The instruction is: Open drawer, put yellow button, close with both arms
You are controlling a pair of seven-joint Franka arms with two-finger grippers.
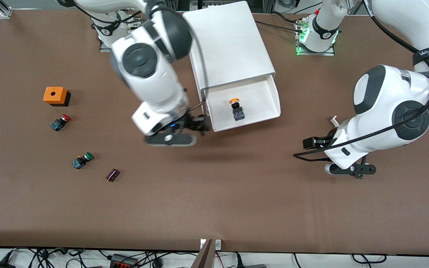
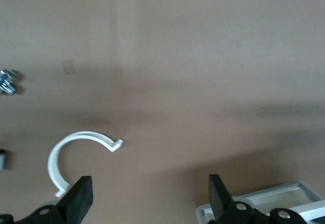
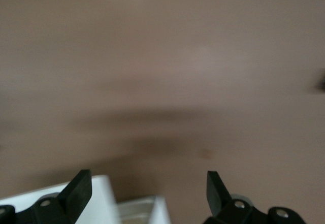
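Looking down from the front, you see the small yellow-capped push-button on its black and blue body (image 1: 236, 108) lying inside the pulled-out top white plastic drawer (image 1: 266, 97) of the large white box cabinet (image 1: 225, 44). Your right arm's black gripper (image 1: 196, 127) hangs at the drawer's front corner, toward the right arm's end; its upper body is cut off. Your left arm's black gripper (image 1: 352, 169) waits over the brown table (image 1: 214, 208) at the left arm's end. Cables run along the near edge.

In your left wrist view the fingers (image 2: 81, 196) stand spread apart over the brown surface beside a white plastic C-shaped clip (image 2: 71, 150).

In your right wrist view the fingers (image 3: 78, 188) are likewise parted, with a white edge between them that you cannot identify.
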